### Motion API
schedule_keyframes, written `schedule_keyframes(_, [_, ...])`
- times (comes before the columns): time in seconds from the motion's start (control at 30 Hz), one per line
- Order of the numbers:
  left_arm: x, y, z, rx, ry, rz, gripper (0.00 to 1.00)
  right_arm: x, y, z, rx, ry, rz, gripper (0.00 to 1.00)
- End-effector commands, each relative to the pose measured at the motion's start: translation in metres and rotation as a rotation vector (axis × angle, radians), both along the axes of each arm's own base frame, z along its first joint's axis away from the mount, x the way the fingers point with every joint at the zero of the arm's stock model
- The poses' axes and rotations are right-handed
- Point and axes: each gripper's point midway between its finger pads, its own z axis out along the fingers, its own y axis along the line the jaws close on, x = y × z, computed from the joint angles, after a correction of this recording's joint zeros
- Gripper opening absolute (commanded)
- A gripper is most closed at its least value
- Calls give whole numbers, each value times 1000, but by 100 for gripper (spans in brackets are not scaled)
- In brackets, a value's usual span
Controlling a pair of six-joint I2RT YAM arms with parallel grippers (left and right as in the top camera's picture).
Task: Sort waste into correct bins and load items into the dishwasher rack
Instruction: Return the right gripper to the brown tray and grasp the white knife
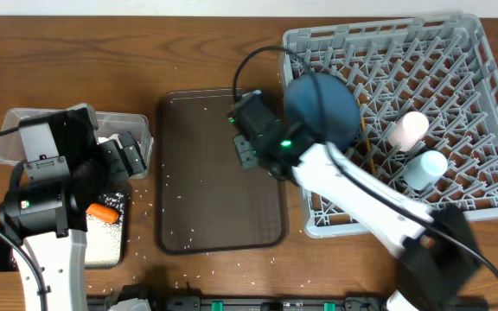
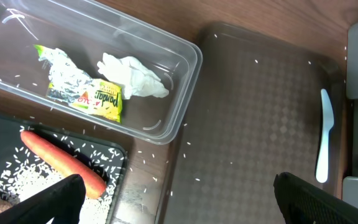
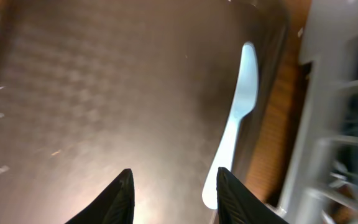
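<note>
The right end effector (image 3: 174, 186) hangs released, fingers spread, low over the dark brown rectangular serving tray (image 3: 104, 93). The step in hand looks to be picking up the white plastic knife-shaped utensil (image 3: 238, 112) for the large grey plastic dishwasher rack (image 1: 456, 78).

The utensil lies flat on the tray. Its rounded handle end is just beside one fingertip, between the two, and its blade runs ahead and away from the end effector, close along the tray's raised rim.

To do this well, the end effector should shift sideways toward that rim until the handle sits midway in the gap. It should then descend until the fingers nearly touch the tray floor and close across the narrow width.

The utensil is thin, pale and smooth. It likely weighs little and could skid or tip up under an off-centre pinch.

The left end effector (image 2: 179, 199) is also released, holding nothing.
</note>
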Motion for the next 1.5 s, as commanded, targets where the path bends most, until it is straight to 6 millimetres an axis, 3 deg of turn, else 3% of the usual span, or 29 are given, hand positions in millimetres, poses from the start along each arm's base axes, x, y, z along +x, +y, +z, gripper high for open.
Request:
schedule_keyframes(0.0, [1,3,5,12,-11,12,98,11,-6,-35,-67,1,-104,39])
schedule_keyframes(0.1, [1,3,5,12,-11,12,98,15,-5,-63,-100,21,-108,39])
schedule_keyframes(0.27, [1,3,5,11,-11,13,98,20,-10,-83,-156,9,-123,41])
schedule_keyframes(0.6, [1,3,5,12,-11,12,98,39,-31,-92,-142,14,-228,40])
schedule_keyframes(0.83, [1,3,5,12,-11,12,98,39,-37,-112,-134,78,-234,40])
schedule_keyframes(1.27, [1,3,5,12,-11,12,98,25,-4,-117,-70,127,-52,32])
schedule_keyframes(1.37, [1,3,5,12,-11,12,98,26,-5,-116,-75,121,-53,28])
schedule_keyframes(1.47, [1,3,5,11,-11,13,98,29,-9,-116,-79,119,-65,17])
